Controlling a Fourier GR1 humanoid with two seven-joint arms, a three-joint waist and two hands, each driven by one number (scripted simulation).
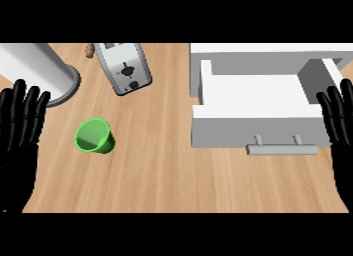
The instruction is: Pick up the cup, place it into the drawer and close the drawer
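Observation:
A green cup (95,136) stands upright on the wooden counter, left of centre, its mouth facing up. The white drawer (256,96) at the right is pulled open, showing a bare white inside, with a grey handle (281,148) on its front. My left hand (15,125) rests open at the left edge, fingers up, a short way left of the cup. At the right edge my right hand (346,117) rests open, fingers up, beside the drawer's right side. Neither hand holds anything.
A silver toaster (123,67) lies at the back, left of the drawer. A tall white cylinder on a grey base (33,66) stands at the back left. A small brown object (88,50) shows by the toaster's far end. Bare wood stretches in front of the cup and drawer.

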